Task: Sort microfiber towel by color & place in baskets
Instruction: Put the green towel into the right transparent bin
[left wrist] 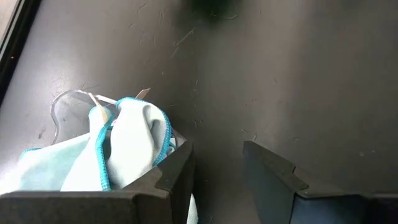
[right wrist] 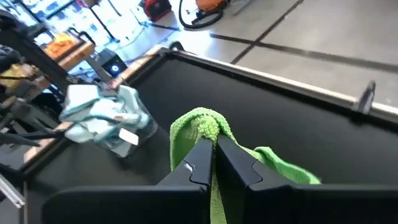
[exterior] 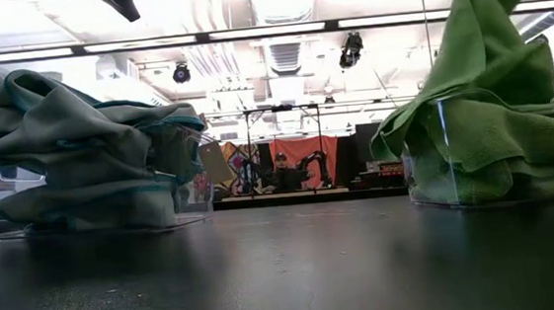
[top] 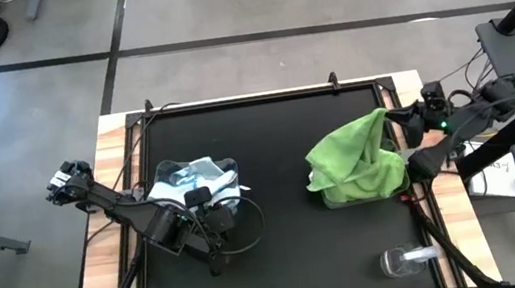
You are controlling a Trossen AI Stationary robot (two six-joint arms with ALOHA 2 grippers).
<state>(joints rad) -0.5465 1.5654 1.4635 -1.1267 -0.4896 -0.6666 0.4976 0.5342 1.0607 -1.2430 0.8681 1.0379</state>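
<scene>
Pale blue towels (top: pixel 197 178) are heaped in the left clear basket (top: pixel 168 170), which also shows in the left wrist view (left wrist: pixel 62 106). My left gripper (top: pixel 214 206) is open and sits well above the table at that basket's near right side, with the blue towels (left wrist: pixel 124 146) well below one finger. Lime green towels (top: pixel 357 165) fill and overhang the right basket (exterior: pixel 426 163). My right gripper (top: pixel 392 117) is above that basket's far right corner, shut on the top green towel (right wrist: pixel 202 127). My left gripper (left wrist: pixel 217 155) has the blue towels well below one finger (left wrist: pixel 177 168); it does not touch them. My right gripper (right wrist: pixel 214 158) pinches a bunched fold (right wrist: pixel 208 124) of the top green towel between its two fingers. That part is raised into a peak (exterior: pixel 488 0), while the towel's lower part drapes over the green pile in the basket.
A small clear round container with a white part (top: pixel 407 259) lies near the table's near right corner. Bare black mat (top: pixel 284 221) stretches between the two baskets. Cables run along the table's left and right edges.
</scene>
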